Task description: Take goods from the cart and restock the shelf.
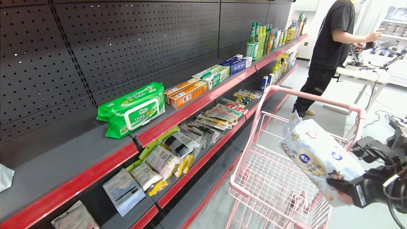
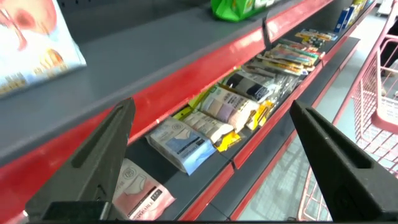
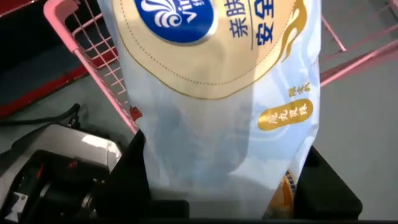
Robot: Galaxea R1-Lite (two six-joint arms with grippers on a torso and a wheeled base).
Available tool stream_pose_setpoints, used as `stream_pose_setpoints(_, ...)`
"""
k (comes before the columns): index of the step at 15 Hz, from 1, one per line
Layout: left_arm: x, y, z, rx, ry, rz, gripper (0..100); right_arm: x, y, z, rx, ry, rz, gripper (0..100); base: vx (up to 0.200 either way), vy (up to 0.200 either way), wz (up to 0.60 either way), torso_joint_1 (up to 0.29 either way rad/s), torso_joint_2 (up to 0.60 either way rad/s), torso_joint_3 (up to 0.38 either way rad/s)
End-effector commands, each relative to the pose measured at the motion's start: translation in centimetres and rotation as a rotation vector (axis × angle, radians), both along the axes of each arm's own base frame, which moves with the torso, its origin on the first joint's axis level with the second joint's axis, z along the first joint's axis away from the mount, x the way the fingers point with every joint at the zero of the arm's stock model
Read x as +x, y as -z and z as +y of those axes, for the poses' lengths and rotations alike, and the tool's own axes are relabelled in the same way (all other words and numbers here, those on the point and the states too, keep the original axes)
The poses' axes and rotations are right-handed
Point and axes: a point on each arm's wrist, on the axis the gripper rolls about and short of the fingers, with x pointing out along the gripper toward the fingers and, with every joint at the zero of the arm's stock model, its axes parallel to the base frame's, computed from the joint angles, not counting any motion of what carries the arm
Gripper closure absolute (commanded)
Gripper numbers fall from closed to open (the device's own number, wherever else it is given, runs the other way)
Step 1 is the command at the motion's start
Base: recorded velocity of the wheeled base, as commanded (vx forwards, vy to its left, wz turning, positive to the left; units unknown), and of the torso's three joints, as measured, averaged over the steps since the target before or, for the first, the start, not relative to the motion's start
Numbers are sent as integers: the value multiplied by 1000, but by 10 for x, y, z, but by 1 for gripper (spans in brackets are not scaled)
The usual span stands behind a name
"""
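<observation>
Right gripper has its fingers clamped on the lower end of the white pack, held up above the pink cart. Left gripper hangs with fingers wide apart, empty, by the shelf. The bare patch beside the green wipes looks like the pack's spot, I'd guess.

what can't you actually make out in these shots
- White pack on the top shelf: head view, cut off by the left edge.
- Cart floor's near part: head view, hidden by the held pack and bottom edge.
- Far bottles: head view, too small to tell apart.
</observation>
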Motion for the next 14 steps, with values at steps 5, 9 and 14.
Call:
stream_pose_setpoints(5,0,0,0,0,-1,3,0,-64,-20,-1,-43,42,-234,100,0,0,0,189,-421,-233)
stream_pose_setpoints(9,0,0,0,0,-2,3,0,-75,-18,-2,-62,34,-254,100,0,0,0,173,-369,-211)
stream_pose_setpoints(14,0,0,0,0,-2,3,0,-72,-21,-1,-87,15,-250,100,0,0,0,167,-354,-192)
